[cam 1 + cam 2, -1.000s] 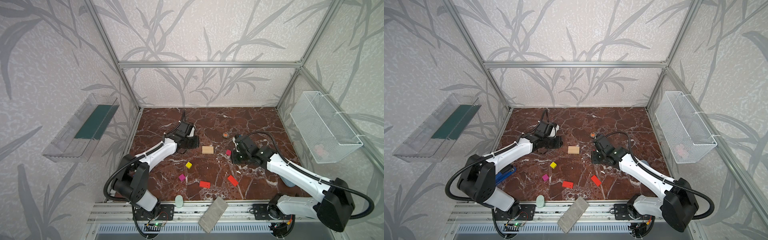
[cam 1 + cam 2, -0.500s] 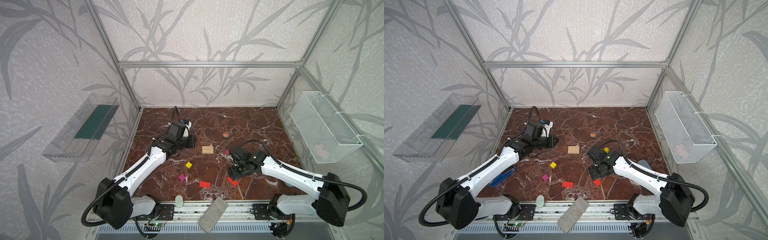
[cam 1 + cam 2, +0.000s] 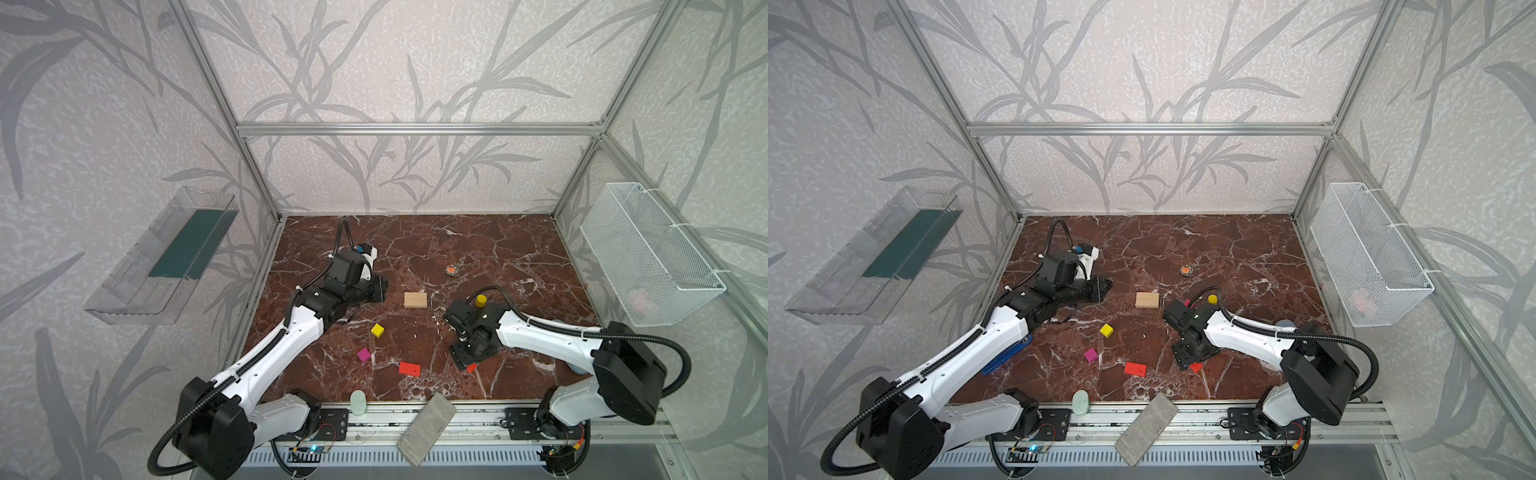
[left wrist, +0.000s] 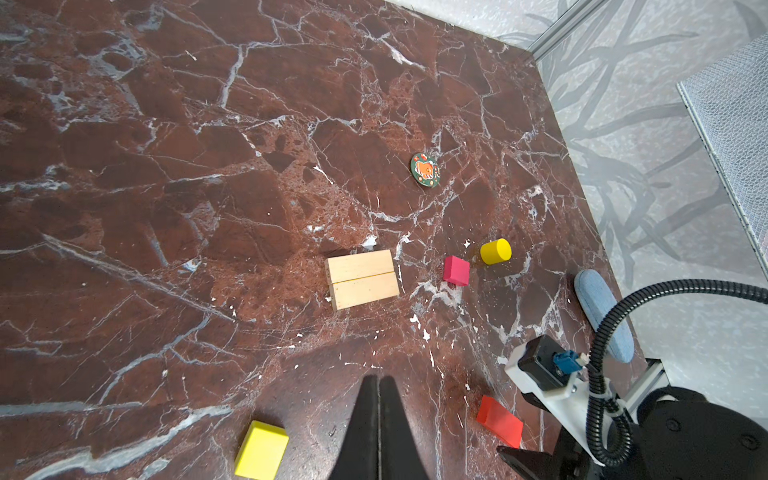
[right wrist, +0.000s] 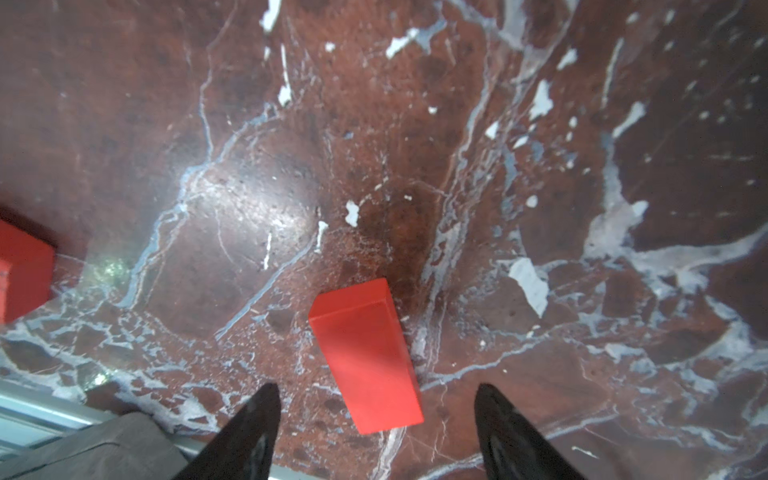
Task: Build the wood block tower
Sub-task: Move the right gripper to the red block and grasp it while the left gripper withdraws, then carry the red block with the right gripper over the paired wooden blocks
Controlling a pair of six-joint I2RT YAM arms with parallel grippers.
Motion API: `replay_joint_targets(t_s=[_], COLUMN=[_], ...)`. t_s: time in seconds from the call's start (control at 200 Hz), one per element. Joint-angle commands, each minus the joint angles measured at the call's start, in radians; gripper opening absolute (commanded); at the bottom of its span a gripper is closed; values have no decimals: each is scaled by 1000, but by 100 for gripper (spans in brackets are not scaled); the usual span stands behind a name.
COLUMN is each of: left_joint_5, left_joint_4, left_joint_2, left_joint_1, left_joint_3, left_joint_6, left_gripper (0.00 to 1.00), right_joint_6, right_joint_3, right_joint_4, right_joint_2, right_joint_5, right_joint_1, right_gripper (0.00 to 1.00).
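Eight wood blocks lay on the bench, each resting directly on its surface. Count: two tan bars, two red rectangles, two magenta cubes, one yellow cube and one yellow cylinder.

The tan bars lay touching, side by side, near the bench centre. The yellow cube and the first magenta cube lay apart in front of them. The first red rectangle lay nearer the front edge. The second magenta cube sat just beside the upright yellow cylinder.

The second red rectangle lay flat under the right end effector. That end effector was released, its jaws spread one on each side of the block and clear of it. The left end effector was clenched on nothing, jaws pressed together, well apart from the tan bars.

Containers: two.
- A wire basket on the right wall held a pale pink item, too blurred to identify.
- A clear tray on the left wall held a dark green panel.

Other items, one each:
- grey brick across the front rail
- pale green oval piece
- round disc
- blue stapler
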Motion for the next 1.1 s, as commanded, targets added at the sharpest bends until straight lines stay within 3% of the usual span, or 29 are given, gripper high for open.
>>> replay_joint_targets(t_s=[0.0, 0.37, 0.51, 0.785, 0.965, 1.095], left_joint_5=[-16, -22, -24, -27, -27, -33], left_joint_4=[-4, -10, -10, -7, -7, -4], left_joint_2=[-14, -15, -16, -25, -29, -37], left_joint_1=[-4, -4, -4, -4, -3, -4], left_joint_3=[-8, -11, -13, -18, -17, -21], left_joint_6=[-8, -1, -1, -1, -1, 1], left_gripper=[0, 0, 1, 0, 1, 1], right_joint_6=[-3, 30, 41, 60, 77, 87], right_joint_3=[-17, -30, -30, -25, -8, 33], right_joint_4=[17, 32, 34, 35, 4, -31], right_joint_2=[22, 46, 55, 71, 58, 22], right_joint_5=[-13, -9, -4, 8, 34, 54], right_joint_1=[11, 34, 44, 60, 65, 65], right_gripper=[70, 41, 36, 36, 14, 7])
